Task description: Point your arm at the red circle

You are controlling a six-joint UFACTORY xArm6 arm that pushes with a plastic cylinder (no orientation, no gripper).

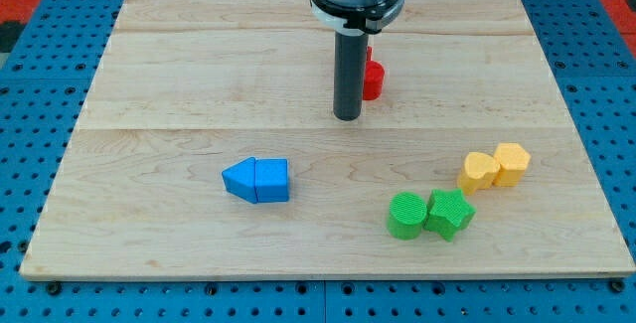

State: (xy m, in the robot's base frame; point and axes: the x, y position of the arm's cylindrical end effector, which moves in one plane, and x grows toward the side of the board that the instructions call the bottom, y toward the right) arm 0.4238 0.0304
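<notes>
My tip [347,116] rests on the wooden board [179,65], just left of the red circle [373,80]. I carry no claw, only a rod.

A pale wooden board [199,65] is lying on a blue pegboard table [30,114], which is showing on all sides.

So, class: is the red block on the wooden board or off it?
On. The red block sits on the wooden board, partly hidden behind the rod, just right of my tip.
</notes>
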